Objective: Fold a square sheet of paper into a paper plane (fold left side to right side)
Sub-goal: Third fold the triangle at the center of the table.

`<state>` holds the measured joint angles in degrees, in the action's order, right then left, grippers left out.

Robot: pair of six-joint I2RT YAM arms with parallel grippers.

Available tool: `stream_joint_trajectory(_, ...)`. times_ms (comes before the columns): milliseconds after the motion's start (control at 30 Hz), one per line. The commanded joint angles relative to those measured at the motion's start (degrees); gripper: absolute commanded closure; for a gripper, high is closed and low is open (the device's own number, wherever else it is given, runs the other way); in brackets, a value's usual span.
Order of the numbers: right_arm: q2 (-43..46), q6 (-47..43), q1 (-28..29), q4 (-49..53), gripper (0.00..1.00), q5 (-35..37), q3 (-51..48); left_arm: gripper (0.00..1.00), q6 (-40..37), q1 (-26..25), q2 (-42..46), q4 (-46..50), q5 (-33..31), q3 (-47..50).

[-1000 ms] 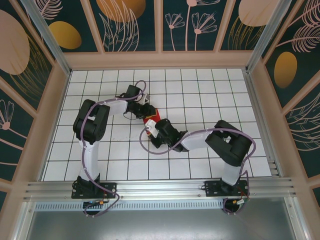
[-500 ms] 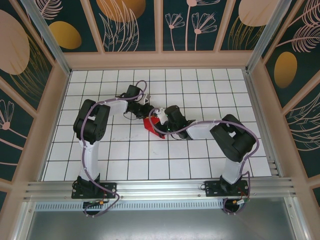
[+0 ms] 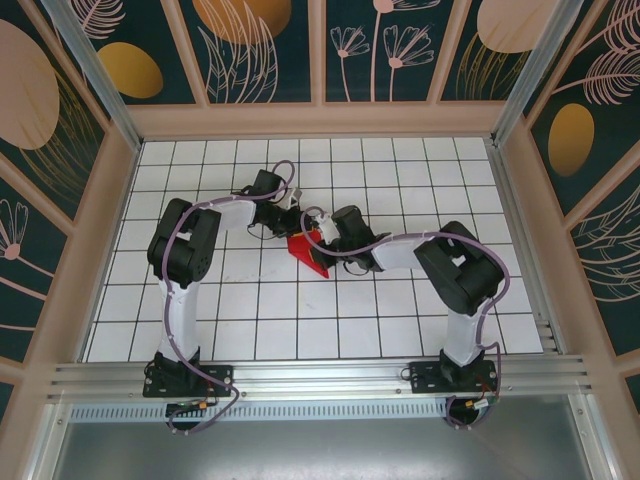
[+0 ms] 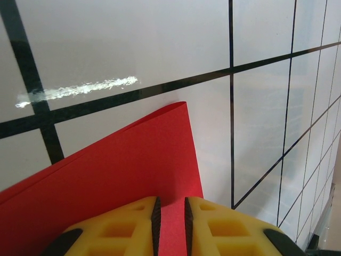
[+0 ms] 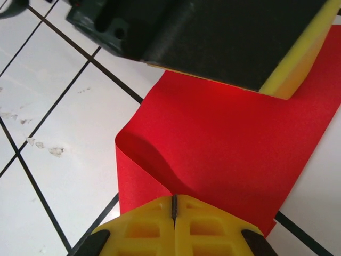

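White tiled table (image 3: pixel 380 320) with black grid lines, boxed in by dark teal flower-patterned wall panels (image 3: pixel 270 50). Near the table's middle, a little toward the far edge, thin bright red paper sheet (image 3: pixel 308 254), seen from above as a small wedge between the two arms' ends. Lies doubled over, upper layer not pressed flat: bulges in a soft curl along one side in the right wrist view, lifts slightly at a corner in the left wrist view. Left gripper (image 4: pixel 170 218) at the far-left side of the sheet, yellow fingers (image 4: pixel 128 229) a narrow slit apart, red showing through the slit; cannot tell whether pinching the paper or just resting on it. Right gripper (image 5: pixel 173 205) at the sheet's right side, just beside the left one, yellow fingers (image 5: pixel 208 224) fully together with only a seam between them, tips touching the red paper where the curl runs out; cannot tell whether any layer sits pinched in that seam.
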<state>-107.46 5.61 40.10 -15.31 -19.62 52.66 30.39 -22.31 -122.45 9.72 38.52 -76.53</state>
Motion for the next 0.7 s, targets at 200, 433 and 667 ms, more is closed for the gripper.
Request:
stream_joint_trajectory(200,-2.24,2.7,-1.07,2.2,1.0,0.15,3.04,0.78,-1.3,-1.03,-3.02,1.8,-0.95,-0.11)
stream_joint_trajectory(433,-2.25,3.5,-1.93,2.08,1.0,0.97,2.75,0.79,-1.22,-1.0,-3.24,1.62,-0.79,-0.1)
stream_joint_trajectory(667,-2.8,3.37,-2.06,2.56,1.0,1.15,3.16,0.79,-1.13,-0.99,-3.57,1.53,-0.82,-0.15)
